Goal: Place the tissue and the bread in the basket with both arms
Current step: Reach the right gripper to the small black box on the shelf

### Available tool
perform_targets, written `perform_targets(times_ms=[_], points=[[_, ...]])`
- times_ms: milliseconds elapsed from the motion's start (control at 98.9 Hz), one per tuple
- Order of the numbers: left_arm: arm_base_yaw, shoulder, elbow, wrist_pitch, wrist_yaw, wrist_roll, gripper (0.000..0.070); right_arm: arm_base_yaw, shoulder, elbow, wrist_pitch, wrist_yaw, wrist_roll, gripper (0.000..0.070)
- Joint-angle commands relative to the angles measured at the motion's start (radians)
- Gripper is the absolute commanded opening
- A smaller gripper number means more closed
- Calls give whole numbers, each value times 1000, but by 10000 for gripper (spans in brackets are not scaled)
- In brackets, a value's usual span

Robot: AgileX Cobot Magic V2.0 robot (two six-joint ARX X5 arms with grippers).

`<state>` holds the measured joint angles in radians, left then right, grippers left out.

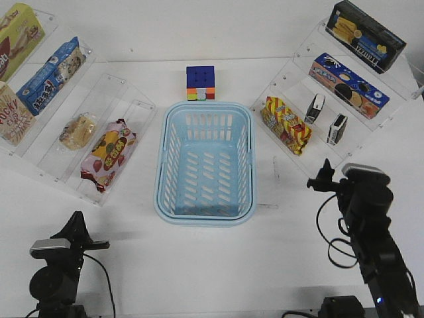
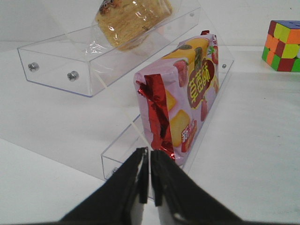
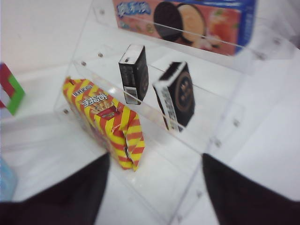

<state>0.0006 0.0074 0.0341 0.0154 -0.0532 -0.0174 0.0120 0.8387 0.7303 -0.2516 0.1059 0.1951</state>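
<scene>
Nothing is held yet: left gripper [image 2: 150,176] jaws are closed below the bread [image 2: 133,21], right gripper [image 3: 154,187] jaws spread wide toward the tissue [image 3: 178,96], basket [image 1: 205,215] centred for both.

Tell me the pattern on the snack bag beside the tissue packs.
Red and yellow diagonal stripes, clearest in the right wrist view.

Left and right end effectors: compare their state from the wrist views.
The left end effector has its fingers pressed together, shut on nothing, while the right end effector is spread wide open. The left one faces the strawberry-print packet with the bread on the tier behind; the right one faces the striped snack bag and two tissue packs. Both hold nothing.
</scene>
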Motion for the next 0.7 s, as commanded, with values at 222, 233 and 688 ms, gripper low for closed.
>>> perform_targets(times_ms=[222, 233, 688], points=[[-1, 0, -20, 15, 1, 5, 1, -15, 399, 271, 6, 84, -113, 524], [-1, 0, -20, 15, 1, 5, 1, -17, 411, 278, 6, 84, -115, 523], [-1, 0, -20, 15, 1, 5, 1, -100, 696, 414, 59, 48, -111, 148]])
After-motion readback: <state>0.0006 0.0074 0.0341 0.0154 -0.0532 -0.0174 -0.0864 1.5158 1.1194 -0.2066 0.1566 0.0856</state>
